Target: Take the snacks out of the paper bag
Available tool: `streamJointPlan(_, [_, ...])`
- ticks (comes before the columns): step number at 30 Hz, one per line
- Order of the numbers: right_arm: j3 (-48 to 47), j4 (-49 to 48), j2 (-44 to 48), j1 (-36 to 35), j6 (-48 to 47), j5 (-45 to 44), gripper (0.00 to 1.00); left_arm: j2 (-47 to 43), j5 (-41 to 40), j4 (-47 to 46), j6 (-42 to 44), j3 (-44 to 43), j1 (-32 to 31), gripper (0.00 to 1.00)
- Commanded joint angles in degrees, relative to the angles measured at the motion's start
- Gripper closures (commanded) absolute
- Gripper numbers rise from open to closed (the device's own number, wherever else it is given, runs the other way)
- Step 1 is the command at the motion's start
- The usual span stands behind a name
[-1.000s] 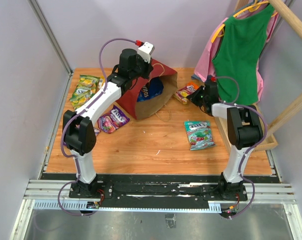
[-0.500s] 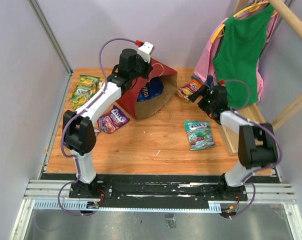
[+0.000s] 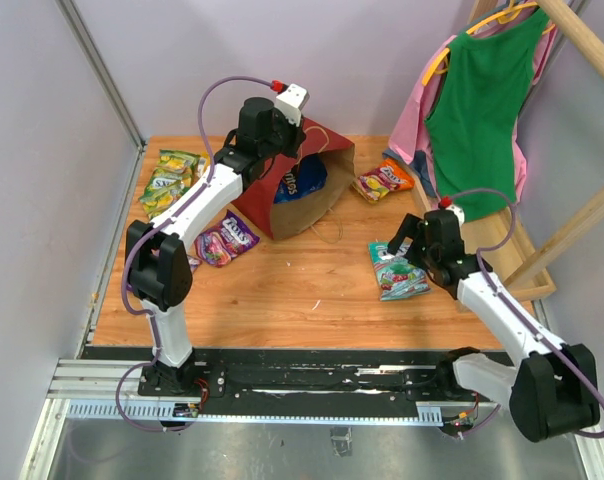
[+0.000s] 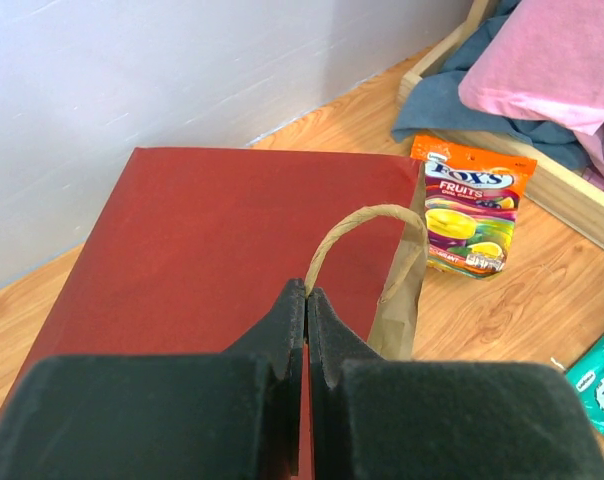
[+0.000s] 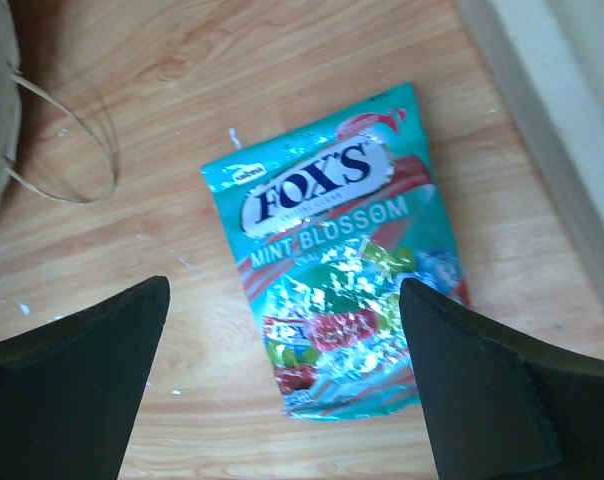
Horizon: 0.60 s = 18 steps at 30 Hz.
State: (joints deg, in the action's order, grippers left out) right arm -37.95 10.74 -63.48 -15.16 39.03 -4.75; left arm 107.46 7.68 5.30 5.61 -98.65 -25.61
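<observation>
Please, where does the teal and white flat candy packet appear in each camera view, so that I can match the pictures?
Top external: the teal and white flat candy packet lies right of centre, partly under the right arm.
Left wrist: only its corner shows, at the lower right edge.
Right wrist: it fills the centre.
Shared landmark: the red paper shopping bag, left of the packet in every view.

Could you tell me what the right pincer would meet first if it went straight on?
Most likely the teal mint packet, which lies flat on the table, framed by the open right pincer; the depth is unclear.
</observation>
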Motion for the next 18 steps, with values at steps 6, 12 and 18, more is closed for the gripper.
streamJointPlan(6, [-1.57, 12.81, -1.47, 0.2, -6.98, -1.64, 0.07, -2.67, -0.53, -1.38, 1.03, 0.92, 0.38, 0.99])
streamJointPlan(12, [0.73, 11.04, -3.49, 0.17, -6.98, -2.78, 0.07, -2.78, -0.48, -1.29, 1.31, 1.12, 0.38, 0.99])
streamJointPlan(18, [0.63, 5.38, -10.88, 0.37, -6.72, -1.65, 0.08, -2.56, -0.17, -1.19, 1.44, 1.05, 0.38, 0.99])
